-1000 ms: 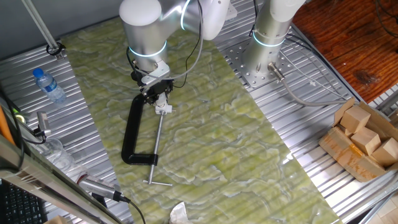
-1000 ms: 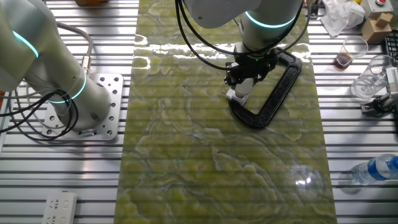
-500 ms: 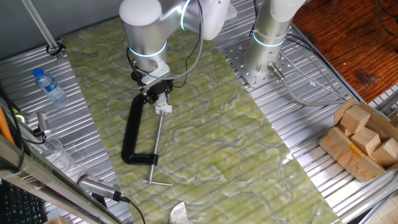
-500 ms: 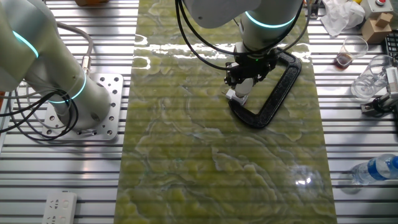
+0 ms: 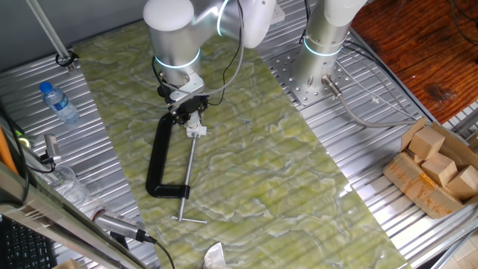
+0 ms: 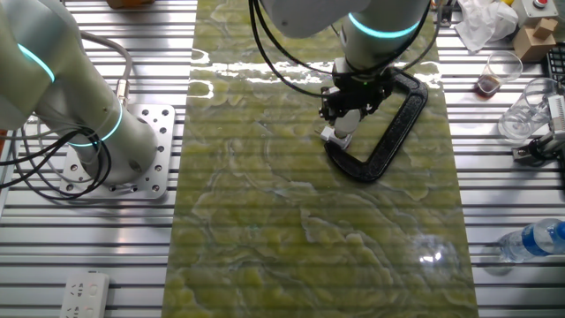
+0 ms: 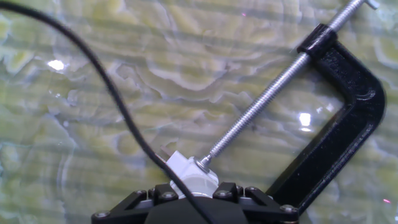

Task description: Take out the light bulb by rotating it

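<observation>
The light bulb (image 7: 196, 184) is small, white and frosted. It sits between my fingers at the bottom of the hand view, its base in the white square socket piece (image 7: 178, 167). My gripper (image 7: 195, 190) is shut on the bulb. The black C-clamp (image 7: 339, 121) presses its screw rod (image 7: 267, 99) against the socket. In one fixed view my gripper (image 5: 189, 110) stands over the socket (image 5: 196, 129) at the clamp's top end (image 5: 160, 153). In the other fixed view the bulb (image 6: 351, 118) shows white between my fingers (image 6: 339, 106), above the socket (image 6: 333, 135).
A black cable (image 7: 112, 99) crosses the hand view. A clear bottle with a blue cap (image 5: 58, 101) lies at the left on the metal table; it also shows in the other fixed view (image 6: 534, 240). A second arm's base (image 5: 323, 63) stands behind. Wooden blocks (image 5: 437, 164) sit at the right.
In the other fixed view my wrist has not moved. The bulb, socket and clamp have not moved.
</observation>
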{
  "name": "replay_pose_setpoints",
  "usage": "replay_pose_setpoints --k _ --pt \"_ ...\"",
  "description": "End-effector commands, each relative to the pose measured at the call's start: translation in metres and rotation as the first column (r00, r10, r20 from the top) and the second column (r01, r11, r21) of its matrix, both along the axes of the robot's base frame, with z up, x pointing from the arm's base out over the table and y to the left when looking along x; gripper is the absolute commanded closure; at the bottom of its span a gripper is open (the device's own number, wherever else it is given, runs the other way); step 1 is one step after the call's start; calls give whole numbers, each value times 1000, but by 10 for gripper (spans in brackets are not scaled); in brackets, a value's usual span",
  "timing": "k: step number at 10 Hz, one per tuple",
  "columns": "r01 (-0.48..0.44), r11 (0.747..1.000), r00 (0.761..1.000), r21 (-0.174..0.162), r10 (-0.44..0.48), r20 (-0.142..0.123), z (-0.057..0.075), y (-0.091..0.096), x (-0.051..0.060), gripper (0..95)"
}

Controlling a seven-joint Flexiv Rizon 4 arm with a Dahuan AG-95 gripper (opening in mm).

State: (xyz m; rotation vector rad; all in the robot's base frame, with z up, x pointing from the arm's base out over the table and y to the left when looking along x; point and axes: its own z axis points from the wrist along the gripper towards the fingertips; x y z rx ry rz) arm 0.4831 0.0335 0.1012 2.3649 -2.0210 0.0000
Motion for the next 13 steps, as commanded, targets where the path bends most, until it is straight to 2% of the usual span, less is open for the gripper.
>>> replay_pose_setpoints --k 1,3,7,10,11,12,13 --pt "4 1000 1000 -1 -4 4 0 -1 0 760" --pt "3 1000 1000 0 -3 4 0 -1 0 760" --pt "62 998 998 -2 -62 2 0 -1 1 760" --pt "198 980 980 -4 -198 4 9 1 0 760" --pt "269 963 963 0 -269 1 11 2 0 760" --pt "375 927 927 -12 -375 6 15 2 -1 760" --pt "486 874 874 -15 -486 4 17 4 -1 950"
